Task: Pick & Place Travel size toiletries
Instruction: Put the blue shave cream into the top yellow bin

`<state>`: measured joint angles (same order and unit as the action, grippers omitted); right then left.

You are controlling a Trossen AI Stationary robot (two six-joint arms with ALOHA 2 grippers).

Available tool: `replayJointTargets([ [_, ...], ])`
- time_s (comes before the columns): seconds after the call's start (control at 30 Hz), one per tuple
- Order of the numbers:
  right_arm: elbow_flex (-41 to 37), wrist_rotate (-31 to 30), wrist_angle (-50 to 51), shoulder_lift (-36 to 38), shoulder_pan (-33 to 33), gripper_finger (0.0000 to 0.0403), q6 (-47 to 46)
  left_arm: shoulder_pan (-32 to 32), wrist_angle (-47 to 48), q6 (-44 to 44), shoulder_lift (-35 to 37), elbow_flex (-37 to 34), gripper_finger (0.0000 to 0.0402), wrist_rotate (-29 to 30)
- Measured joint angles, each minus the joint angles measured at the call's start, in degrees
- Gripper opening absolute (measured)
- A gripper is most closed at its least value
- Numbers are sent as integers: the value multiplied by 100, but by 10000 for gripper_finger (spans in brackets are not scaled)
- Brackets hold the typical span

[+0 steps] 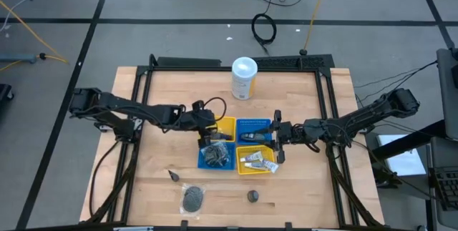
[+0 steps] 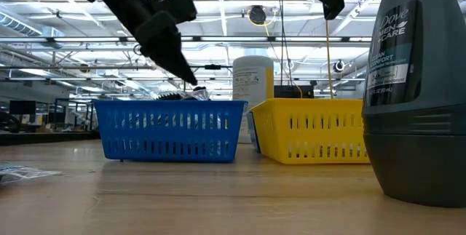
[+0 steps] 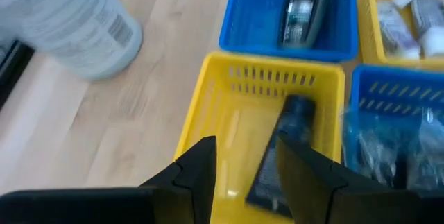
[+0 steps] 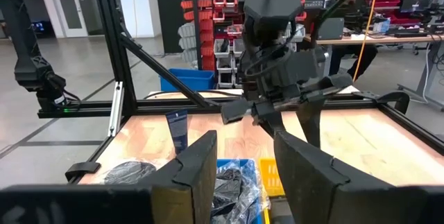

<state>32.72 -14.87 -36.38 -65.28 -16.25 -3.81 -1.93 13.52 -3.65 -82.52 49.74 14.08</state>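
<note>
A slim dark flat tube [image 3: 281,151] lies in the square yellow slotted plastic tray [image 3: 208,123], directly beneath the left gripper [image 3: 246,175], its long axis running away from the fingers, which stand apart and empty; the right gripper [image 4: 243,175], also parted and empty, hovers over the neighbouring trays, so the left is nearer; a dark grey mesh puff [image 1: 193,199] rests on the wooden table [image 1: 143,181], well apart.

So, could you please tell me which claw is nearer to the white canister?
Left. The left claw sits below-left of the white canister, over the trays; the right claw lies farther off, below-right.
</note>
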Motion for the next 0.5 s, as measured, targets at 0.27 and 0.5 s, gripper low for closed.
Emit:
replayJointTargets([
  [0.27, 1, 11, 224, 0, 0, 135, -292, -427, 1089, -502, 797, 0, 147, -1020],
  [0.5, 1, 15, 323, -2, 0, 137, -450, -1609, 1778, -1126, 1220, -13, 147, -1463],
])
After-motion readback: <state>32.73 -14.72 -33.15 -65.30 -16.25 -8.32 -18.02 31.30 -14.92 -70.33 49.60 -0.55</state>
